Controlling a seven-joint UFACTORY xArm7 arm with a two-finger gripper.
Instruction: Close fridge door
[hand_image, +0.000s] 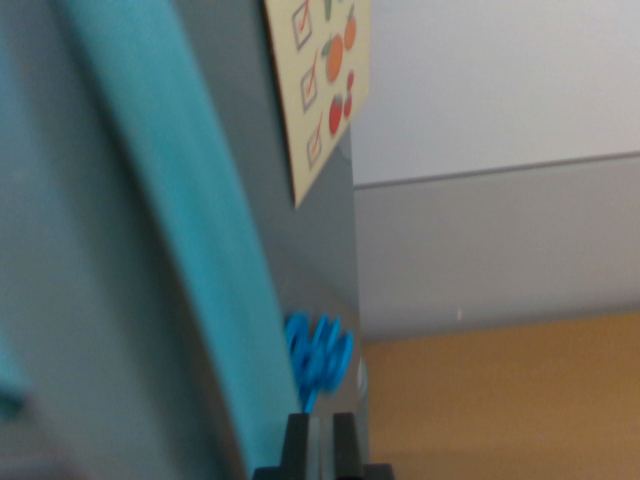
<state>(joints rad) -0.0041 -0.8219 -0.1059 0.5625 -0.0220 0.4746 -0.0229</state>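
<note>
1. Wrist view, the door: the fridge door (120, 300) fills the left half of the picture as a grey panel, very near the camera and blurred. A broad teal strip (190, 240) runs down it in a curve; I judge it to be the handle or an edge trim, but I cannot tell which.

2. Wrist view, things on the door: a cream paper checklist (322, 80) with tick boxes and small fruit drawings sits flat on the grey face near the top. Lower down there is a blue flower-shaped piece (318, 355), probably a magnet, just above the fingertips. Both are decoration and play no part in the task.

3. Wrist view, background: right of the door edge I see a pale wall (500, 90), a grey band and an orange-brown surface (500, 400). The door edge stands free against this background, so I judge the door is not yet closed.

4. Wrist view, the gripper (320, 440): only two dark fingertips (296, 440) show at the bottom edge. They stand close together with a narrow gap, and nothing is between them. It seems nearly pressed together, which suits pushing better than grasping.

5. Wrist view, arm pose: the camera looks along the door face, so the wrist is held almost parallel to the panel, with the tips just beside its edge. Whether they touch the door I cannot tell.
</note>
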